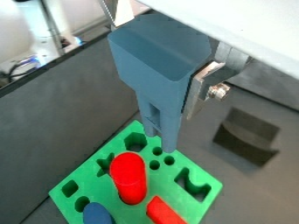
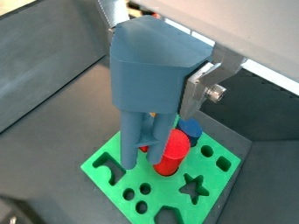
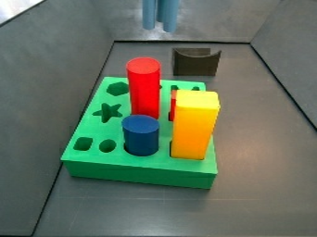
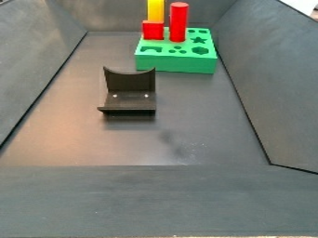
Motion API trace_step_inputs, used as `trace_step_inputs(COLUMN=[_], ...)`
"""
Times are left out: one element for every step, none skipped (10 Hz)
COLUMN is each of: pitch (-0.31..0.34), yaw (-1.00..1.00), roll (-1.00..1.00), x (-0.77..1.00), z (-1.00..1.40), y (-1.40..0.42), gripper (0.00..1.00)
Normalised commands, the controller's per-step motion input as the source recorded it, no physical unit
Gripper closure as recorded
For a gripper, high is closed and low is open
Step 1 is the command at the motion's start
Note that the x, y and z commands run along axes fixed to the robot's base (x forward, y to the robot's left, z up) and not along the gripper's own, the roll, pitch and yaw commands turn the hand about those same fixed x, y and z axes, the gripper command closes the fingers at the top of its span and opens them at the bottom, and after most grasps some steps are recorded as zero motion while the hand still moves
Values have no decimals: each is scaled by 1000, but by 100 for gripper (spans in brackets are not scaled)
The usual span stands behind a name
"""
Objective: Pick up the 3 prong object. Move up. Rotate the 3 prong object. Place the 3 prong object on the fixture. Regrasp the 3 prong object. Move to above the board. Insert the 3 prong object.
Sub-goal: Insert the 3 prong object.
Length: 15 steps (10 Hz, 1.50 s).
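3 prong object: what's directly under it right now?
The hand holds the 3 prong object above the board; its prongs hang over the cut-outs beside the red cylinder. Which cut-out is covered.

— What's nearest the middle of this side view?
— The fixture [image 4: 128, 91], at about ten o'clock from centre, on the dark floor [image 4: 187, 139].
— And the board [image 4: 187, 58]?
— Toward twelve o'clock, close behind the fixture, carrying a red cylinder [image 4: 179, 20] and a yellow block [image 4: 155, 11].
— The gripper?
— Not in this view.

Gripper [image 2: 176, 105] above board [image 3: 87, 139]; red cylinder [image 3: 145, 85], yellow block [image 3: 196, 122] obstruct.
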Motion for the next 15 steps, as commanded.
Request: trace_step_inputs(pitch=[-57, -37, -20, 0, 0, 0, 0, 0, 0, -17, 0, 0, 0, 0, 0], yaw=[-680, -726, -769, -791, -791, -823, -814, -829, -554, 0, -391, -517, -586, -766, -846], roll=[-264, -246, -226, -210, -207, -210, -173, -191, -100, -23, -191, -186, -180, -174, -151], x=[37, 31, 6, 0, 14, 26, 9, 26, 63, 0, 0, 0, 0, 49, 20], z=[-9, -34, -77, -117, -189, -200, -214, -217, -97, -97, -137, -191, -197, -169, -177], y=[46, 6, 0, 0, 0, 0, 0, 0, 197, 0, 351, 297, 229, 40, 0], gripper=[100, 100, 100, 100, 100, 100, 100, 100, 100, 100, 100, 100, 100, 100, 100])
